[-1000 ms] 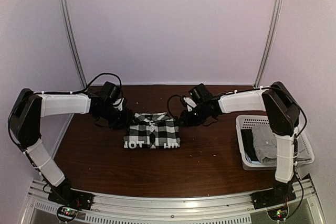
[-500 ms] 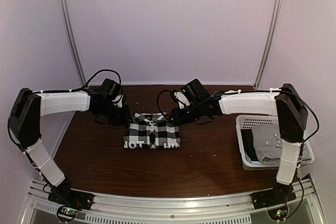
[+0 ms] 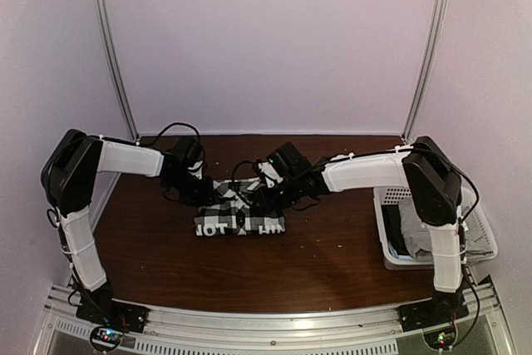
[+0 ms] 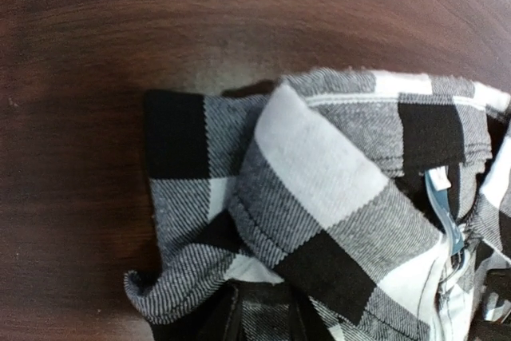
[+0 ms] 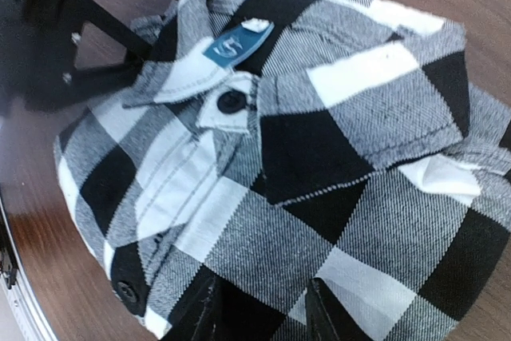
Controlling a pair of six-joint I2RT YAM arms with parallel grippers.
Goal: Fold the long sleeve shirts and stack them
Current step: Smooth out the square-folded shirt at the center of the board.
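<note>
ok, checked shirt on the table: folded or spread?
Folded. The black-and-white checked cloth shirt lies as a compact rectangle on the dark wooden table, sleeves tucked out of sight, collar showing.

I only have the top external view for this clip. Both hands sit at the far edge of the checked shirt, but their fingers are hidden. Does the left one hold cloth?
Observer: Yes. The left wrist view shows the left hand shut on a bunched corner of the checked shirt.
Operator: And the right?
Observer: The right hand has cloth between its fingers, which stand wider apart. Whether they pinch it I cannot tell.
Operator: Which end of the shirt is that?
Observer: The neck end. The right wrist view shows a blue neck label beside a black button.
</note>
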